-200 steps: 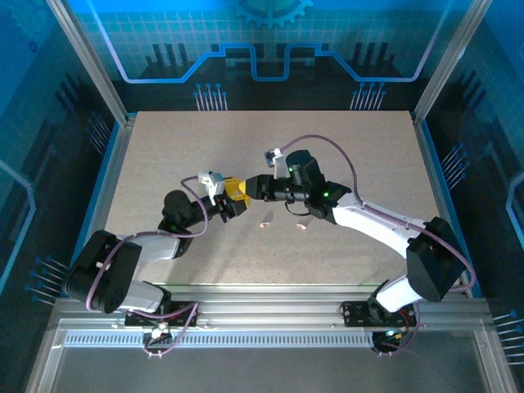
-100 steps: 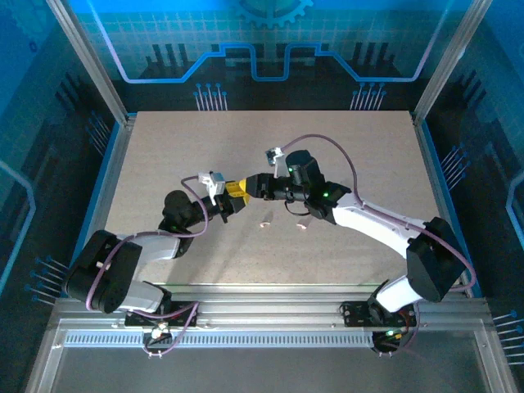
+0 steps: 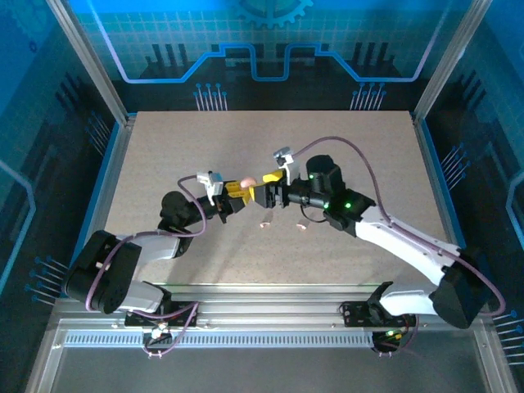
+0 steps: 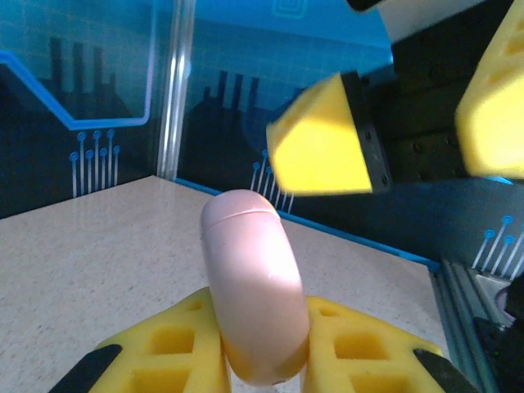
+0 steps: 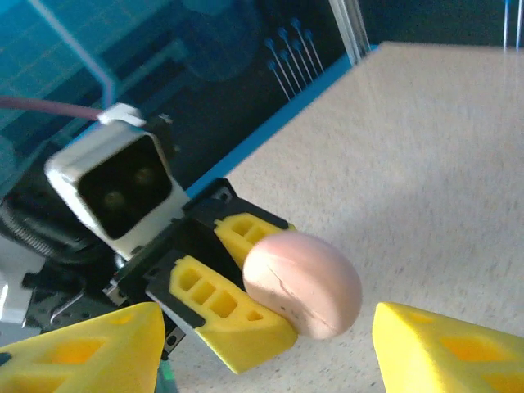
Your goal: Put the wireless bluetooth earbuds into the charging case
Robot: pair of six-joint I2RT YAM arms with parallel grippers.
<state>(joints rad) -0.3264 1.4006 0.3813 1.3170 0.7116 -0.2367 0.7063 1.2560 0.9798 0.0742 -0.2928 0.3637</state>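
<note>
Left gripper [image 4: 260,332] clamped tight on the pink charging case [image 4: 250,270], case standing on edge, right gripper [image 3: 265,187] facing it, jaws spread wide, clear of it, two pale earbuds [image 3: 264,223] lying loose on the table [image 3: 164,155], just nearside of both grippers.

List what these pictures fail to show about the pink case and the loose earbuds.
- Inside of the pink case: hidden by its own shell in both wrist views.
- The case's gripped sides: in the left wrist view, hidden by the left claw's fingers.
- Two earbuds on the table: in the top view, too small to tell which way they lie.
</note>
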